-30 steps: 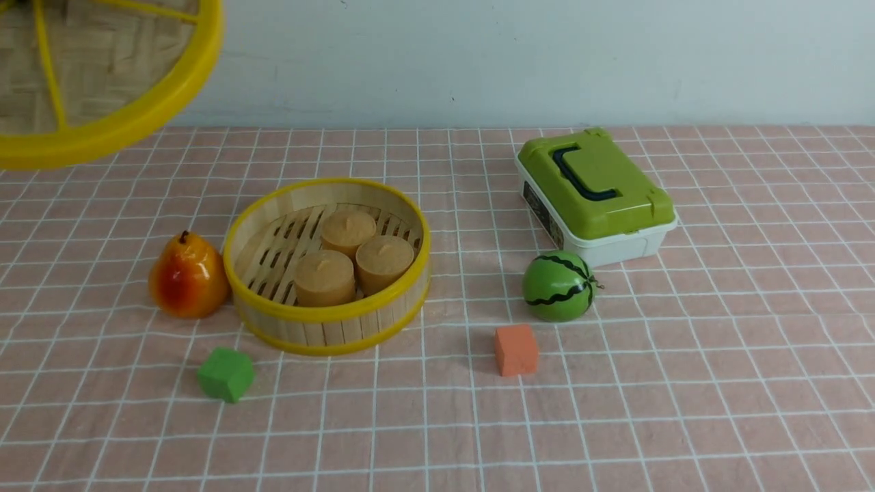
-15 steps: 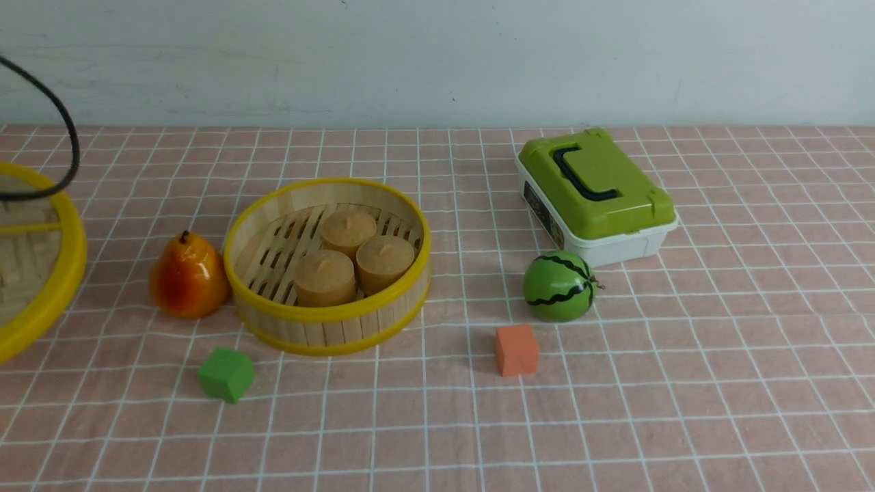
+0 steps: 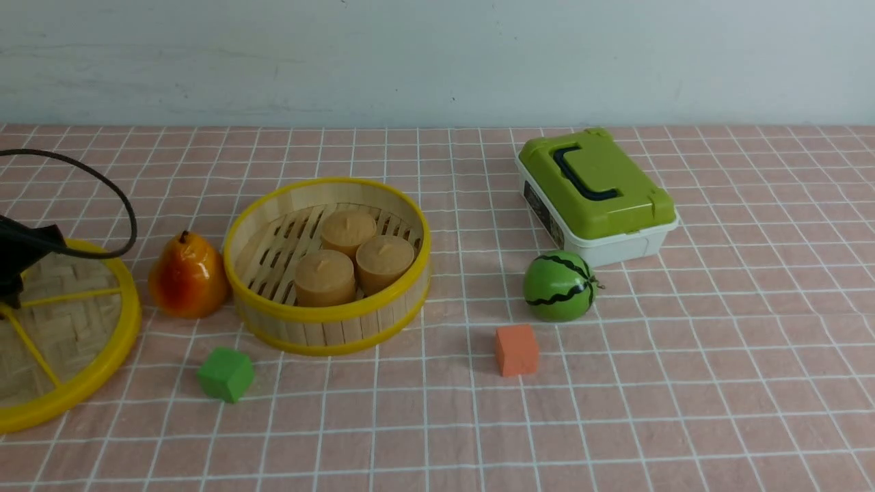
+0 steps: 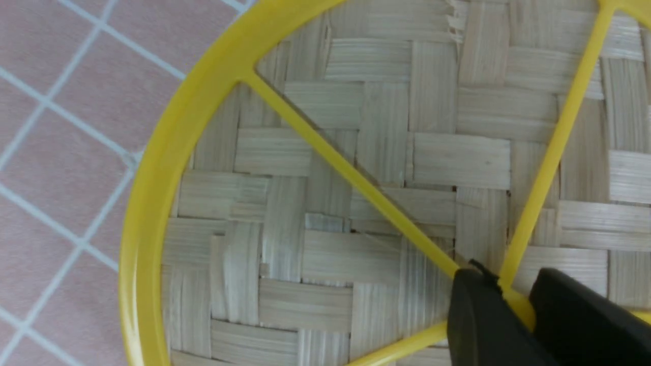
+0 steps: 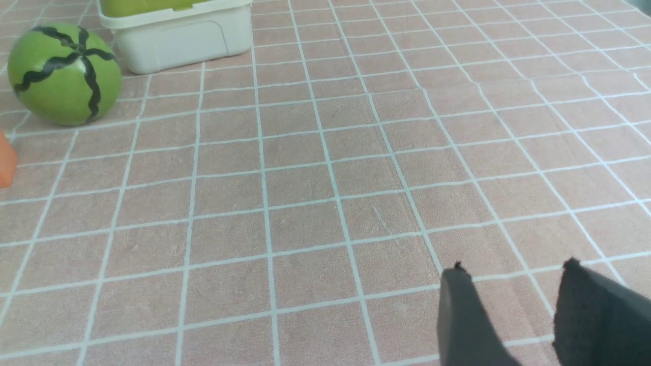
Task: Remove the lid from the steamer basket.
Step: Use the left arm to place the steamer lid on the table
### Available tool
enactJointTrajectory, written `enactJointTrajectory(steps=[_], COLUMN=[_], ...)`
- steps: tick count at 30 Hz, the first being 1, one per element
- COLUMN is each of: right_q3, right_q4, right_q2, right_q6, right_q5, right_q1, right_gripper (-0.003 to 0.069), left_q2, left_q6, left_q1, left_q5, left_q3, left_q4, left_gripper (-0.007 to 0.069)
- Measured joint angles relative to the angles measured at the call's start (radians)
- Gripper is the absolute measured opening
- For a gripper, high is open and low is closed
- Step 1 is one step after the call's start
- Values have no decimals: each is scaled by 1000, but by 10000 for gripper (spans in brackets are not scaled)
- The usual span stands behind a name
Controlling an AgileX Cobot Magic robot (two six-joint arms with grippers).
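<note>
The lid (image 3: 102,362), a woven bamboo disc with a yellow rim and spokes, sits low at the table's far left, away from the steamer basket. My left gripper (image 3: 10,294) is over its centre. In the left wrist view the left gripper (image 4: 511,284) is shut on the lid's (image 4: 356,152) yellow centre knob. The steamer basket (image 3: 328,328) stands uncovered with three brown cakes (image 3: 348,260) inside. My right gripper (image 5: 513,269) is open over bare tablecloth and is outside the front view.
A pear (image 3: 188,273) touches the basket's left side, between it and the lid. A green cube (image 3: 225,374) and an orange cube (image 3: 516,349) lie in front. A watermelon (image 3: 559,285) and a white box with a green lid (image 3: 595,191) are to the right.
The lid has come down from high at the upper left to table level at the far left, carried by my left gripper. The basket and the other objects have not moved.
</note>
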Motion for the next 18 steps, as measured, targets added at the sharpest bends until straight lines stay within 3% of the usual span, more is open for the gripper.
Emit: enactJointTrajectory(steps=[7, 18], right_q3=[0, 0], right_q4=[0, 0], right_q2=[0, 0], right_q6=[0, 0], right_q5=[0, 0], right_q1=[0, 0], right_gripper=[241, 241], left_q2=[23, 63], left_q6=[0, 0], left_q1=[-14, -126], left_q5=[-25, -26], left_q3=[0, -16], left_q4=[-6, 65], left_gripper=[106, 106])
